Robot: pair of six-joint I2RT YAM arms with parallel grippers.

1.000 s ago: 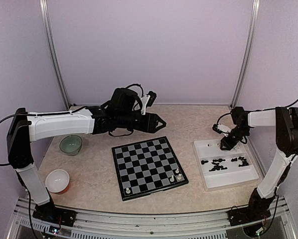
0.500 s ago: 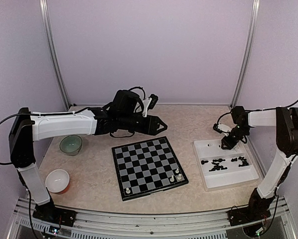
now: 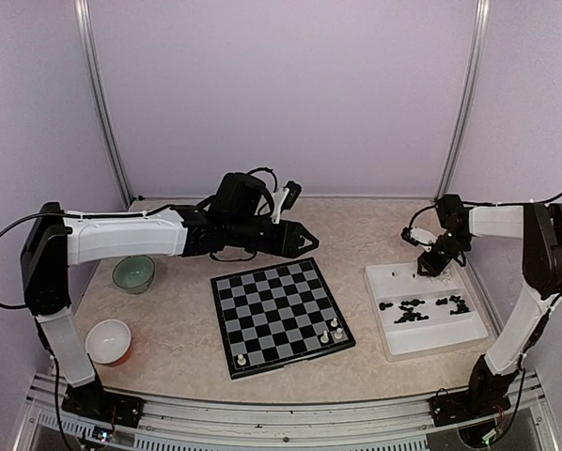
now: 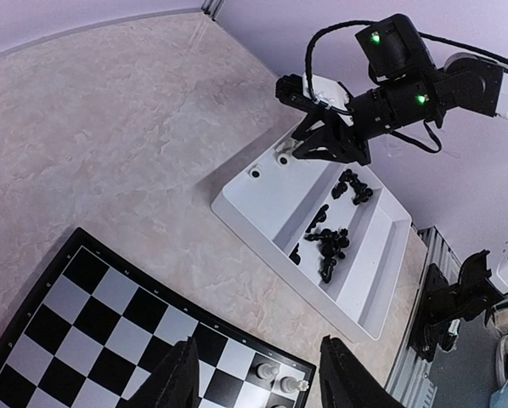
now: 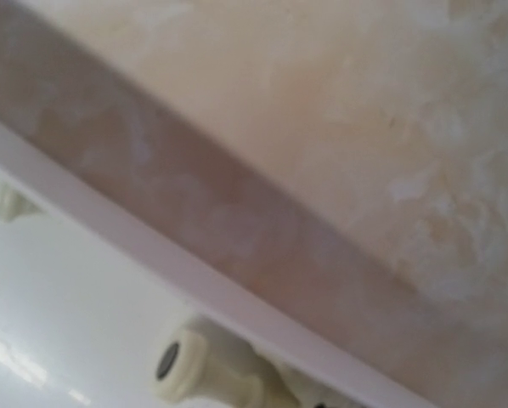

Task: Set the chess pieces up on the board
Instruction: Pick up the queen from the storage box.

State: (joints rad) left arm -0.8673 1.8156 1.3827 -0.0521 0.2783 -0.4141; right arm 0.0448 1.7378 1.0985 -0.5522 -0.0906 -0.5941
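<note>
Your left claw (image 3: pixel 307 241) is open and empty, just past the board's (image 3: pixel 262 310) 12 o'clock edge. The right claw (image 3: pixel 428 270) is part open; it's at the tray's (image 3: pixel 400 349) 12 o'clock rim. Black pieces (image 3: pixel 414 310) sit in the tray, white pieces (image 3: pixel 337 333) along the board's 6 o'clock edge. There's open surface (image 3: pixel 356 235) between board and tray.

From my seat the table (image 3: pixel 375 230) reads as smooth, stone-look laminate, mottled beige with a dull sheen. The tray (image 4: pixel 267 200) is glossy white plastic, catching highlights. The board (image 3: pixel 267 296) looks smooth, its checks faintly shiny. The pale chess pieces (image 5: pixel 182 367) look like smooth cream plastic. The green bowl (image 3: pixel 132 273) shines like glazed ceramic; the corner posts (image 3: pixel 101 94) are dull metal.
</note>
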